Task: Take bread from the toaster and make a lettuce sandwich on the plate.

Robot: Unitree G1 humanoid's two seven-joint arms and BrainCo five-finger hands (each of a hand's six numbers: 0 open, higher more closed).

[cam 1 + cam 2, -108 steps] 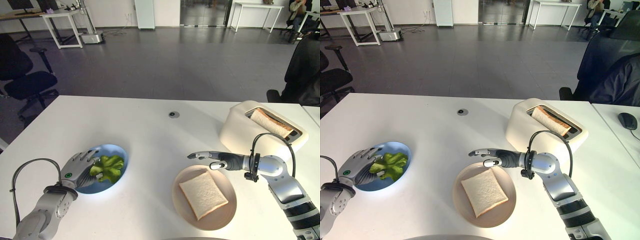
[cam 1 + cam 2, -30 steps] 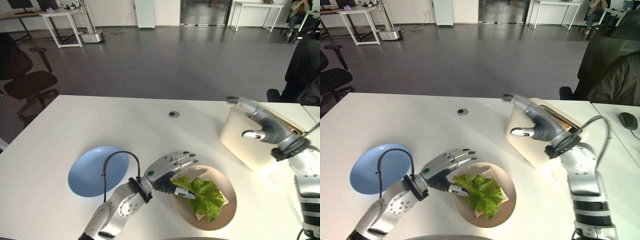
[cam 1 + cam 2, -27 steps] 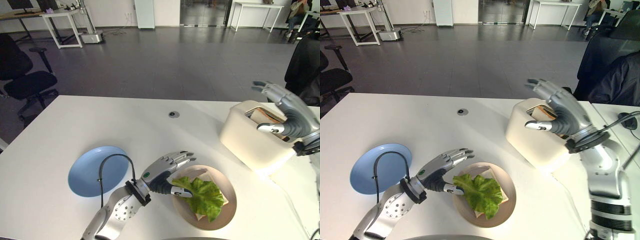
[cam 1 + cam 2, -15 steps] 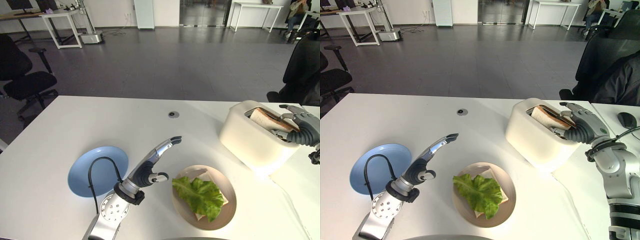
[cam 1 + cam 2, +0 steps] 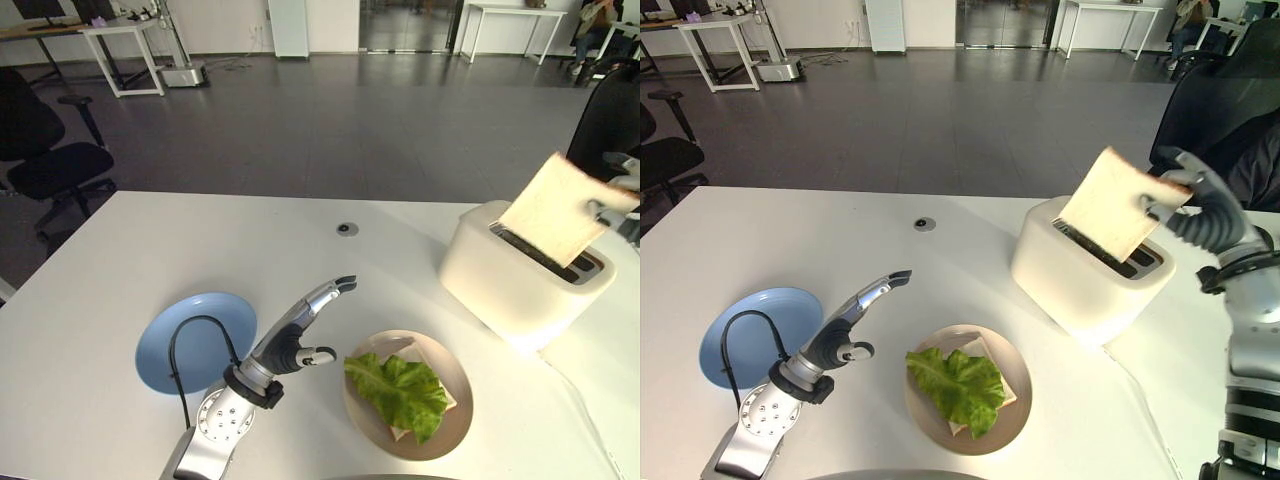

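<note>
Right robot hand clamped on bread slice above toaster; left robot hand spread, empty, beside plate.

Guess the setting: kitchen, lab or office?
Probably an open office or lab, not a kitchen: an office chair, white desks across a bare dark floor, and a toaster staged on a white worktable.

On your table, the near plate carries a slice of bread with the lettuce on top. Your left hand hangs just beside it at 9 o'clock, between it and the second plate farther left. The toaster stands at the near plate's 2 o'clock, where your right hand holds the raised slice tilted over the slot, and a small round fitting sits in the tabletop well behind at 11 o'clock.
</note>
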